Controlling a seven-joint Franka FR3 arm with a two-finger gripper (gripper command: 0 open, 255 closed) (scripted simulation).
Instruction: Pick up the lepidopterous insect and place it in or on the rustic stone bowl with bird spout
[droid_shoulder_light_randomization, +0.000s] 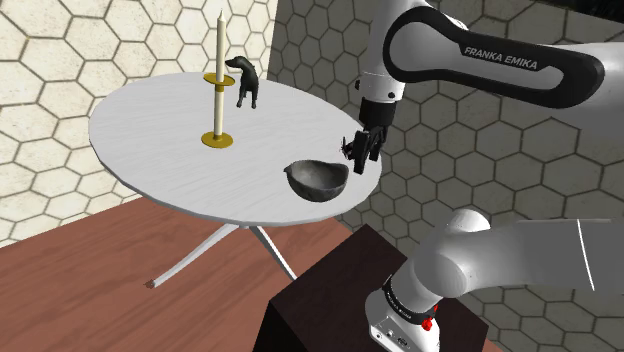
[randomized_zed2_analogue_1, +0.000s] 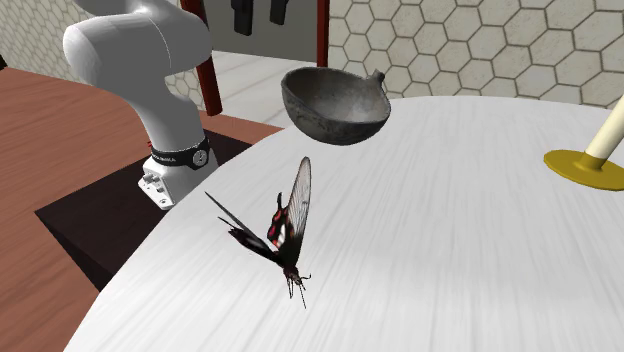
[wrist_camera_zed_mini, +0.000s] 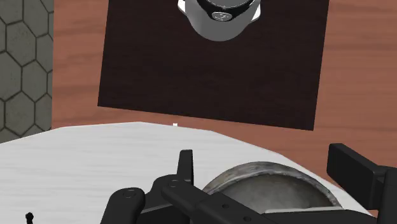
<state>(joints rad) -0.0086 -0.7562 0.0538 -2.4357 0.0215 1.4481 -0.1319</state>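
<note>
I see my claw (randomized_zed2_analogue_1: 259, 20) hanging open over the table (droid_shoulder_light_randomization: 150, 120), and the butterfly (randomized_zed2_analogue_1: 283, 232) sits on the table.
On the shoulder view's left stands a tall candle (droid_shoulder_light_randomization: 220, 70). Next comes a small dark dog (droid_shoulder_light_randomization: 245, 80), then the grey bowl (droid_shoulder_light_randomization: 318, 180) near the table's edge. The black butterfly has red and white spots. It stands near the bowl but not touching it, with its wings up, close to the edge. My claw is up above the bowl, with its two black fingers wide apart and holding nothing.
</note>
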